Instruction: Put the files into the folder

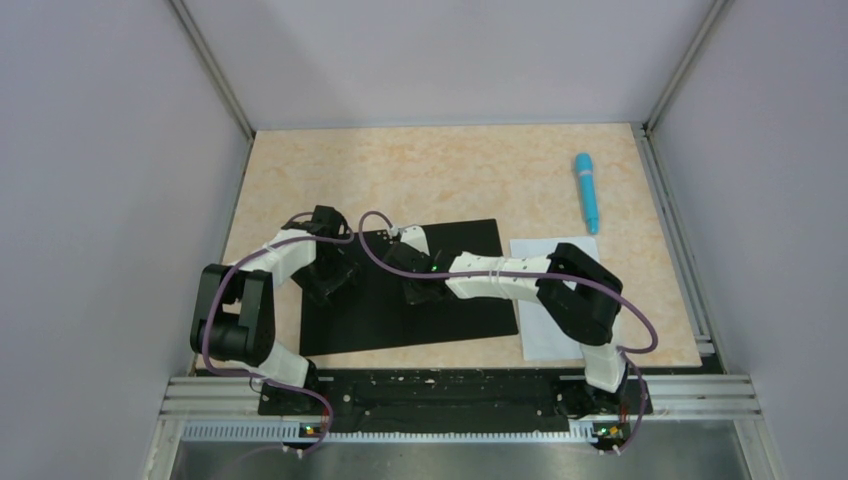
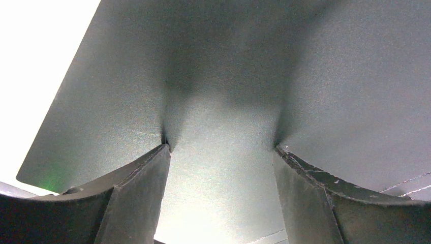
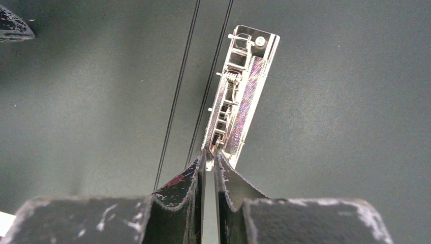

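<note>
The folder (image 1: 470, 242) lies open on the table with its black inside up. Its metal clip (image 3: 241, 96) runs beside the spine creases. My right gripper (image 1: 415, 270) (image 3: 210, 155) reaches over the folder's middle, its jaws shut on the near end of that clip. On the folder's left half (image 2: 223, 76) my left gripper (image 1: 335, 272) (image 2: 221, 150) stands open, fingertips down on the black surface, with nothing between them. The files, a white sheet (image 1: 535, 335), lie on the table just right of the folder, partly under my right arm.
A blue toy microphone lies at the back right of the table, beyond the sheet. Grey walls with metal rails close in the left, right and far sides. In the right wrist view a dark fingertip (image 3: 12, 25) of the left gripper shows at the upper left.
</note>
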Motion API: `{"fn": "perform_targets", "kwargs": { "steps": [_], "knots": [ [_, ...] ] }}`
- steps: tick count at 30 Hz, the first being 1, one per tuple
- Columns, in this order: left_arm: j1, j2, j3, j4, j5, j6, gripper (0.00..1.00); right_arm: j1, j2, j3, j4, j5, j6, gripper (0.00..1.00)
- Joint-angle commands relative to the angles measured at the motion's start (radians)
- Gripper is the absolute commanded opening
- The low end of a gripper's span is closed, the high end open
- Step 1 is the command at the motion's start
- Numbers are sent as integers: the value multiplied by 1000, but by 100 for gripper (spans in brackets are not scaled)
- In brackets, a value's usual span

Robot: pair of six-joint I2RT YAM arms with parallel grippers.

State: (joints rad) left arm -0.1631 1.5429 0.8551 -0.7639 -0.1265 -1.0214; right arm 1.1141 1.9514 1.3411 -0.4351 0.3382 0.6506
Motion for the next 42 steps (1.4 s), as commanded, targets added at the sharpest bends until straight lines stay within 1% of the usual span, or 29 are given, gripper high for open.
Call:
{"fn": "perform_targets", "kwargs": {
  "steps": [1, 9, 16, 19, 28, 32, 34, 38, 42],
  "knots": [
    [11, 79, -55, 86, -77, -5, 77, 22, -21, -30, -5, -19, 15, 11],
    [12, 83, -51, 84, -77, -3, 77, 21, -9, -27, -9, -9, 13, 11],
    [13, 85, -46, 79, -78, -5, 77, 22, -8, -25, -80, 65, 8, 3],
    [13, 88, -41, 74, -79, -6, 77, 23, -6, -49, -97, 99, -1, 0],
    [14, 95, -35, 69, -79, -7, 77, 44, 33, -91, -151, 168, 20, 0],
    [14, 102, -32, 69, -78, -6, 77, 43, -20, -109, -112, 146, 32, 0],
    [14, 101, -33, 69, -77, -5, 77, 37, -66, -98, -97, 133, 27, 2],
    [14, 100, -35, 70, -76, -6, 77, 13, -138, -60, -72, 88, 9, 11],
    [14, 93, -42, 74, -76, -10, 77, -4, -145, -13, -33, 31, -13, 15]
  ]
}}
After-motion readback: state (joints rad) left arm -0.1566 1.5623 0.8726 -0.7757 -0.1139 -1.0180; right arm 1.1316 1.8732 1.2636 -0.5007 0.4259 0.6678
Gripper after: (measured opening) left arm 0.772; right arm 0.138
